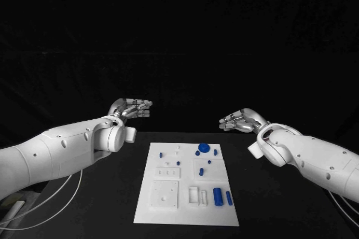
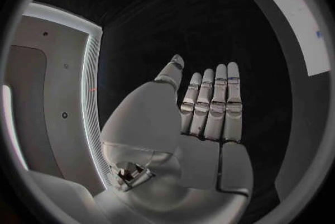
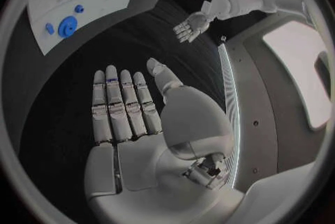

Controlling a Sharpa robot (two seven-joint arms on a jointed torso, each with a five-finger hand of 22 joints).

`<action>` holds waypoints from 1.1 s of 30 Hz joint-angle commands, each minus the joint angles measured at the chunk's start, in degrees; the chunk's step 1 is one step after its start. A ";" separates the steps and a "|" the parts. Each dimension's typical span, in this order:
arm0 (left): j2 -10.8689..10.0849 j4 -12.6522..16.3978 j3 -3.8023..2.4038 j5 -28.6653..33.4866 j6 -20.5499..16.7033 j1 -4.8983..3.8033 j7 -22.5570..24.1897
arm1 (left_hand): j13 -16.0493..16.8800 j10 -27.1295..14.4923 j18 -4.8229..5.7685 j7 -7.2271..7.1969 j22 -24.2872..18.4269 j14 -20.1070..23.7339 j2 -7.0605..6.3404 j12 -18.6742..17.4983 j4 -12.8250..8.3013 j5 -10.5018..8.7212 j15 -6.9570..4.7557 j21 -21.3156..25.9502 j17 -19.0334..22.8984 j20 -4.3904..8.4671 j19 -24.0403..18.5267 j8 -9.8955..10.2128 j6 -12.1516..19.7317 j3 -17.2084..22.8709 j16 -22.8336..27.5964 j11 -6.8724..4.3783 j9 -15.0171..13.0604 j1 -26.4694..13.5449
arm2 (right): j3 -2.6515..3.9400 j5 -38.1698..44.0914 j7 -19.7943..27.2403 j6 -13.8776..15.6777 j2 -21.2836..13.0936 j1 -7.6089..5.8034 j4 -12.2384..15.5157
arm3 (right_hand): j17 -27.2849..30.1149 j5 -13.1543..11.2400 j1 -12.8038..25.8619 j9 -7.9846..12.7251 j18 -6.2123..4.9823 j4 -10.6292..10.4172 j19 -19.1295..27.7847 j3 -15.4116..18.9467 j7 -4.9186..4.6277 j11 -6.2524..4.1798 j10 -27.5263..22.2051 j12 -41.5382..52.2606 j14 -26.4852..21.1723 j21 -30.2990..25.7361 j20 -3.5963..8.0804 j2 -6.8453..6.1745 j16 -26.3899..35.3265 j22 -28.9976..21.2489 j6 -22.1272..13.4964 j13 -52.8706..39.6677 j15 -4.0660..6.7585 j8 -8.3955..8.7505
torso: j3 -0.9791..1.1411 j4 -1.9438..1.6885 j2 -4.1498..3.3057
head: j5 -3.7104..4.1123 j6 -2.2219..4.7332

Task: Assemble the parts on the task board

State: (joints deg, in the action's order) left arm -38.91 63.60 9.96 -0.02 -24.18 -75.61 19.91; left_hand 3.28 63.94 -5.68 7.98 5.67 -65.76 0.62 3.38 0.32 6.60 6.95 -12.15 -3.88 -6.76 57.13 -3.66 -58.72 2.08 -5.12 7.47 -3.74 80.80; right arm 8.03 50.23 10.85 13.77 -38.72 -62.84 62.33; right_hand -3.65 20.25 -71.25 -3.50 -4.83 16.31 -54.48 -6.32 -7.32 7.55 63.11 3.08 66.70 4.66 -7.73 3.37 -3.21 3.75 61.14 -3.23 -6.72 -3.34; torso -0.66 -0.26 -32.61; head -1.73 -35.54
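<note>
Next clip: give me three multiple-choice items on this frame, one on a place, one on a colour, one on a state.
1. Where does the task board lie?
A. Under the left hand
B. In the middle of the table, between the two arms
C. At the table's far right edge

2. What colour are the parts on the board?
A. Blue and white
B. Red
C. Green

3. What are the left hand and the right hand holding?
A. Each holds a part
B. The right holds the board
C. Nothing

Answers:
1. B: the head view shows the board centred, an arm on either side.
2. A: every small piece on the white plate is blue or white.
3. C: both wrist views show flat palms with nothing in them.
</note>
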 commanded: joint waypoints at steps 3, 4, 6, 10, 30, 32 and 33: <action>-2.05 4.15 -0.06 -2.23 3.13 -0.13 1.13 | 0.08 1.47 1.80 -0.21 0.08 -0.57 0.73 0.03 -1.32 0.37 -0.47 -0.97 0.10 1.14 0.03 0.08 -0.76 0.32 -0.14 -0.56 0.00 -0.16 | 0.14 24.45 -1.02 -0.24 1.43 -0.39 -1.05 | -0.50 -0.52 1.29 -0.07 -0.18 0.03 -6.03 -2.40 0.09 -0.94 2.11 0.19 6.06 0.76 2.02 -0.94 -0.37 0.06 0.94 -0.08 2.18 -0.20 | -0.39 -1.03 -1.83 | 0.75 0.65; -2.52 5.02 -0.06 -2.33 3.42 -0.13 1.18 | 0.08 1.43 1.90 -0.19 0.04 -0.51 0.75 0.04 -1.66 0.42 -0.45 -1.17 0.10 1.19 -0.13 0.07 -0.76 0.40 -0.05 -0.54 0.00 -0.28 | 0.15 27.04 -1.32 -0.45 1.66 -0.44 -1.10 | -0.64 -0.59 1.32 -0.08 -0.25 0.04 -6.75 -2.75 0.05 -1.06 2.20 0.20 7.05 0.71 2.29 -1.08 -0.50 0.05 0.97 -0.08 2.49 -0.22 | -0.41 -1.22 -2.22 | 0.82 0.76; -3.20 6.32 -0.06 -2.47 3.95 -0.13 1.21 | 0.08 1.37 1.88 -0.18 -0.02 -0.39 0.76 0.03 -1.91 0.39 -0.40 -1.24 0.11 1.13 -0.27 0.08 -0.74 0.46 0.07 -0.53 0.00 -0.27 | 0.16 30.97 -1.79 -0.63 2.00 -0.50 -1.08 | -1.36 -1.08 1.42 -0.10 -0.99 0.04 -9.96 -3.17 0.23 -1.51 2.73 0.21 10.41 1.43 3.10 -1.72 -1.03 0.22 1.22 -0.09 3.69 -0.25 | -0.44 -1.51 -2.74 | 1.17 1.03; -4.59 9.15 -0.04 -2.97 5.50 -0.11 1.19 | 0.08 1.06 1.76 -0.07 -0.23 -0.05 0.80 0.03 -2.67 0.26 -0.22 -1.41 0.12 0.93 -0.65 0.09 -0.57 0.53 0.46 -0.39 0.01 -0.51 | 0.18 40.13 -3.07 -0.71 2.90 -0.57 -0.94 | -4.13 -1.55 0.15 -0.13 -3.79 0.16 -18.64 -3.52 0.55 -2.31 3.28 0.21 19.30 4.21 4.52 -3.24 -3.68 1.03 1.79 -0.10 6.19 -0.27 | -0.48 -2.26 -3.71 | 2.13 0.80; -10.09 21.97 -0.22 -6.80 6.84 -1.20 0.23 | 0.09 -0.63 1.49 0.32 -1.08 0.63 0.78 0.03 -5.00 -0.44 0.21 -1.80 0.13 0.41 -1.32 0.10 0.35 -1.23 0.78 0.22 0.03 -1.34 | 0.25 63.13 -11.45 0.74 7.07 -0.63 -2.33 | -26.60 -6.88 -0.02 -0.06 -3.68 -0.42 -31.30 -11.86 1.32 -2.20 0.64 0.18 16.24 20.90 8.96 -8.06 -46.68 12.80 0.98 -0.09 6.66 -0.10 | -0.14 -4.02 -8.22 | 4.26 2.96; -10.21 22.67 -0.23 -7.03 6.82 -1.41 0.17 | 0.08 -0.76 1.47 0.32 -1.10 0.66 0.76 0.01 -5.05 -0.47 0.22 -1.80 0.13 0.40 -1.33 0.10 0.39 -1.30 0.78 0.26 0.03 -1.32 | 0.25 63.90 -11.92 0.84 7.48 -0.63 -2.76 | -26.40 -7.12 -0.01 -0.10 -3.69 -0.41 -31.27 -12.13 1.36 -2.13 0.64 0.19 16.16 21.00 8.87 -8.22 -46.97 13.14 0.99 -0.08 6.62 -0.21 | -0.12 -4.10 -8.54 | 4.32 3.16; -10.24 22.86 -0.23 -7.09 6.82 -1.47 0.15 | 0.08 -0.83 1.47 0.35 -1.12 0.69 0.76 0.01 -5.08 -0.45 0.24 -1.80 0.14 0.39 -1.35 0.10 0.43 -1.35 0.79 0.30 0.03 -1.34 | 0.25 64.11 -12.04 0.86 7.59 -0.63 -2.87 | -26.36 -7.21 -0.10 -0.10 -3.69 -0.37 -31.31 -12.15 1.36 -2.08 0.42 0.19 16.17 21.01 8.90 -8.26 -47.05 13.23 1.02 -0.08 6.60 -0.20 | -0.10 -4.18 -8.71 | 4.37 3.15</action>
State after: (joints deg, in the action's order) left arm -49.12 86.09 9.80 -5.78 -18.41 -76.86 19.92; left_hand 3.32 63.45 -4.46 8.37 4.65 -65.40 1.48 3.37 -4.55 6.37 7.28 -13.83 -3.83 -6.23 56.19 -3.66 -58.64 0.94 -4.65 7.69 -3.72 79.95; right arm 8.24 109.73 1.34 14.10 -31.23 -63.45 59.59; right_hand -30.05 13.31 -71.36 -3.60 -8.38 15.89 -83.94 -18.22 -5.84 5.43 63.98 3.32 83.06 25.54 1.14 -4.54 -49.99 16.96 62.37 -3.34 -0.13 -3.48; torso -0.82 -4.17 -40.59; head 2.55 -32.54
